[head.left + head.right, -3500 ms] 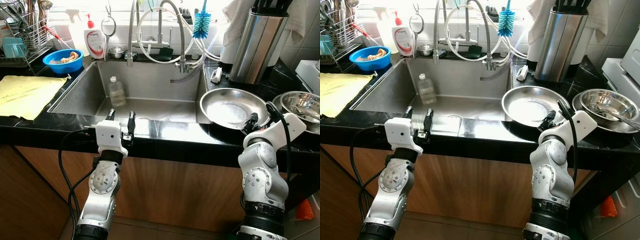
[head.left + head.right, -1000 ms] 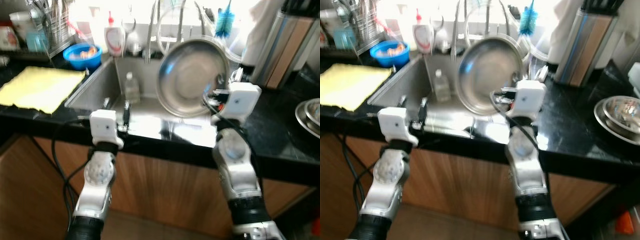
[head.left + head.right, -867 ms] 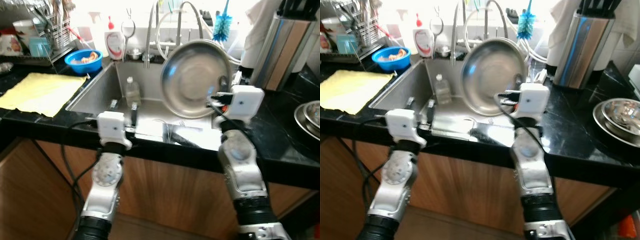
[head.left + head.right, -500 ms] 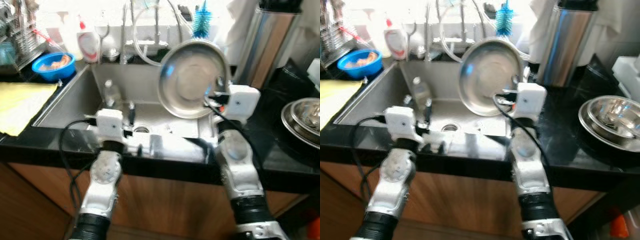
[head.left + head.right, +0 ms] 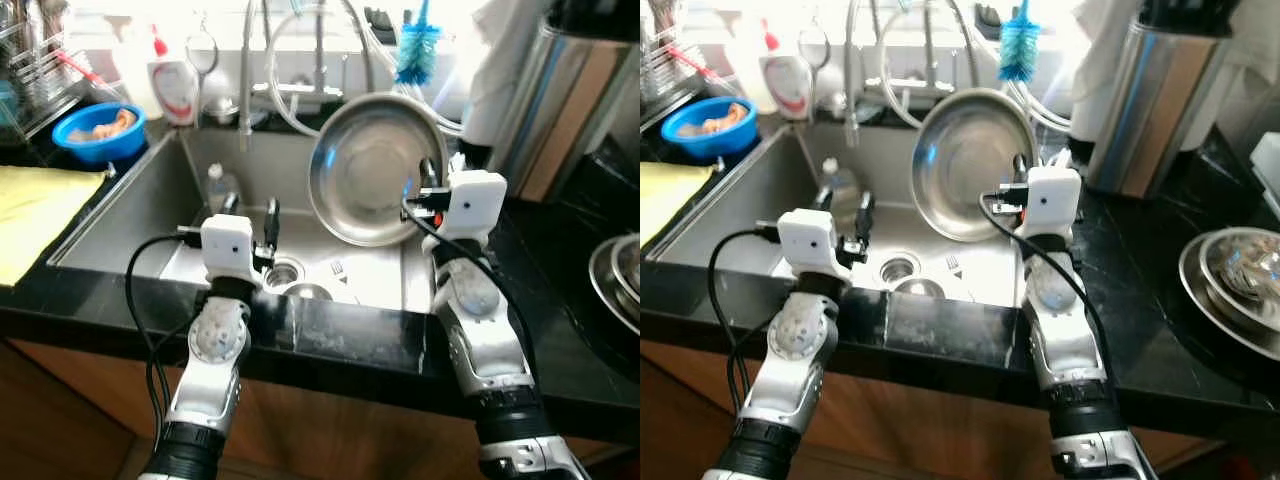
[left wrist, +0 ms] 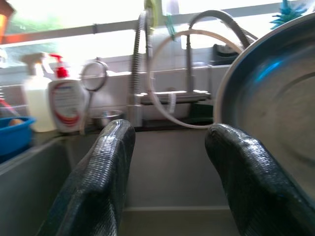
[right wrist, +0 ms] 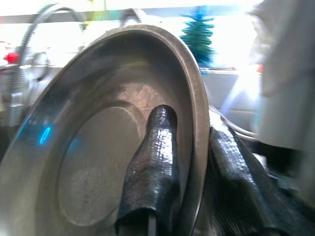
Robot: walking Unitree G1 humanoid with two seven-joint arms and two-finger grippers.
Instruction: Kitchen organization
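Observation:
A round steel dish (image 5: 375, 165) stands tilted nearly on edge above the right part of the sink (image 5: 140, 215). My right gripper (image 5: 428, 185) is shut on its rim; in the right wrist view one finger (image 7: 157, 147) lies inside the dish (image 7: 88, 167) and the other behind the rim. My left gripper (image 5: 250, 208) hovers open over the sink's front edge, nothing between its fingers (image 6: 98, 182). Inside the sink are a clear plastic bottle (image 5: 218, 185), a fork (image 5: 338, 270) and a small steel bowl (image 5: 308, 292) by the drain.
Faucet hoses (image 5: 300, 60) and a blue brush (image 5: 415, 55) hang behind the sink. A soap bottle (image 5: 178, 72), blue bowl (image 5: 98, 130) and yellow cloth (image 5: 40, 215) are to the left. A steel knife block (image 5: 560, 100) and stacked steel bowls (image 5: 620, 285) stand on the right.
The steel dish, which lay flat on the counter right of the sink, is now lifted in my right gripper and held on edge over the sink. The camera has shifted closer.

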